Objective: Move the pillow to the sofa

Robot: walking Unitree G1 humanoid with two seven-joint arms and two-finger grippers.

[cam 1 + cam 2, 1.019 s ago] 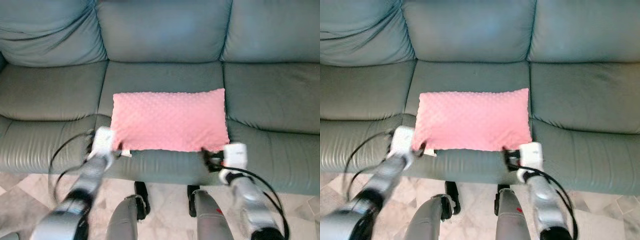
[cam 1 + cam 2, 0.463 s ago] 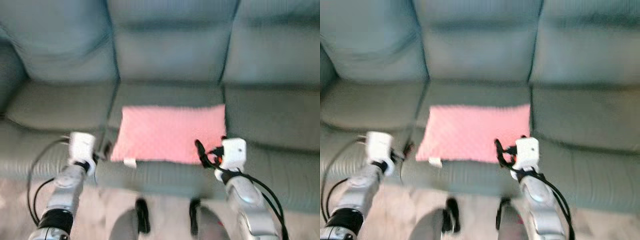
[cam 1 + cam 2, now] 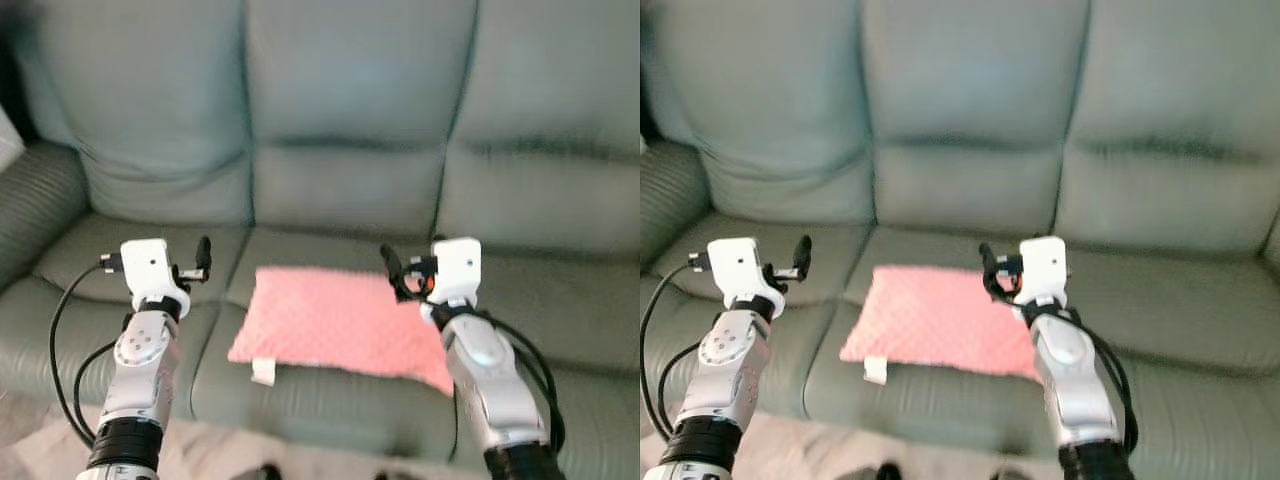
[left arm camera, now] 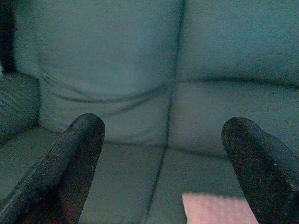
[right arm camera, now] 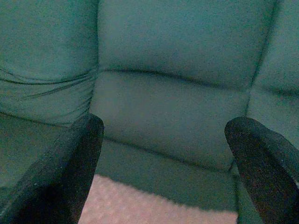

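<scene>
a grey-green leather sofa takes up the space ahead, with three back cushions above three seat cushions and a ribbed armrest at the robot's left. the pink pillow lies flat on the middle seat cushion, its dimpled fabric facing up and a small white tag hanging at its front corner, over the front edge of the seat. one end of the pillow sits near the seam toward the left seat cushion, and the other end runs behind the right arm.

both silver arms are raised in front of the sofa, clear of the pillow. the left gripper hangs above the left seat cushion, just beside the pillow's end and not touching it; in its wrist view the two black fingers are spread wide with nothing between them, and a pink corner of the pillow shows below. the right gripper hangs over the back edge of the pillow; its fingers are likewise spread wide and empty, with the back cushion ahead of them.
</scene>
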